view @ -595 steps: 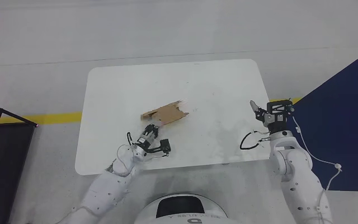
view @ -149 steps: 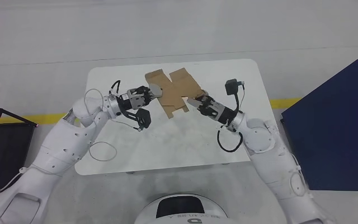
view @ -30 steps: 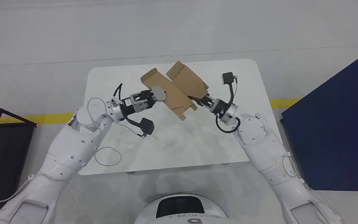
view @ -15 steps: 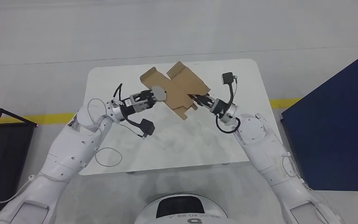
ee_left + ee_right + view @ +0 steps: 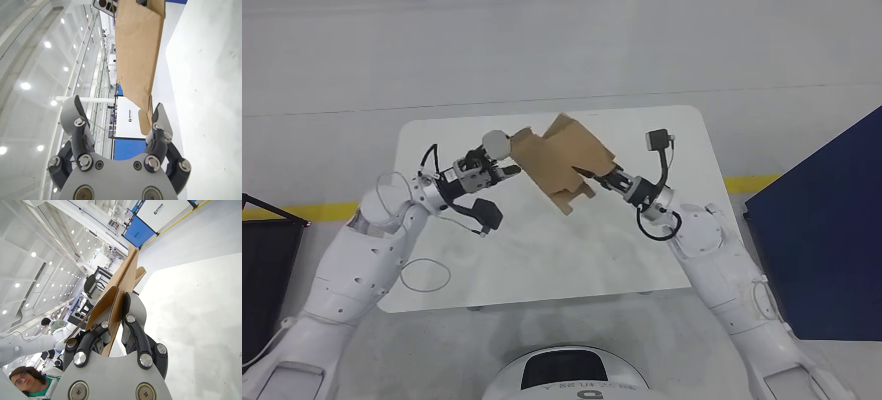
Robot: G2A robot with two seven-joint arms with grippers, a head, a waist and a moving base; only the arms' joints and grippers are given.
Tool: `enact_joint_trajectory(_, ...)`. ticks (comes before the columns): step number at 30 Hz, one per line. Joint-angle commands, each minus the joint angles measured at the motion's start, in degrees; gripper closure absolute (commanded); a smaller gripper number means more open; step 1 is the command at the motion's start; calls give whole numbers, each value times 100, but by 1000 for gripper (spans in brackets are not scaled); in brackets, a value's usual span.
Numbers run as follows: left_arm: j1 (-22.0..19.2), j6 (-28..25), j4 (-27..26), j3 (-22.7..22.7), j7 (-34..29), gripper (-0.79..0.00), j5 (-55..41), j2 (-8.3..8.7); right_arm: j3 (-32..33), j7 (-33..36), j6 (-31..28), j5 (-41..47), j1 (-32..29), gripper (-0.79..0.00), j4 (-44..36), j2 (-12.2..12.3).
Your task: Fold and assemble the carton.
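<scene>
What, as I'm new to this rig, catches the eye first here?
A brown carton held up above the white table, between the two arms. The right hand is shut on one edge; the left hand is open at the opposite end.

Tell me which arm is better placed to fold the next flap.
Probably left: the left tool is open by the carton, free to push; the right tool is clamped on it, holding it up.

**Left pincer** (image 5: 117, 106) and **right pincer** (image 5: 118, 306), lower centre of each wrist view: grey metal palm plates, silver screws, black linkages, pale fingers (image 5: 68, 113) with black ribbed pads.

**Left arm** (image 5: 382, 225) and **right arm** (image 5: 712, 250): glossy white shells, with black camera modules (image 5: 488, 212) and looping black cables (image 5: 652, 228) at the wrists.
</scene>
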Motion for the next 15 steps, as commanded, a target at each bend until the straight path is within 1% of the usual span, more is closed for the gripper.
enact_joint_trajectory(1,-3,-135,56,-49,152,-785,-216,3,11,36,-11,26,-5,0,-7,3)
enact_joint_trajectory(4,-66,-543,234,-129,428,-785,-624,9,27,90,-38,69,-17,0,-19,8)
enact_joint_trajectory(6,-139,-925,382,-137,536,-785,-558,30,39,129,-59,100,-25,0,-31,12)
enact_joint_trajectory(8,-219,-1106,485,-181,549,-785,-502,47,54,175,-77,151,-33,0,-34,16)
enact_joint_trajectory(10,-258,-1395,592,-204,664,-785,-613,58,67,219,-91,198,-36,0,-35,20)
enact_joint_trajectory(15,-326,-1504,624,-189,853,-785,-228,102,79,348,-132,378,-25,0,-11,24)
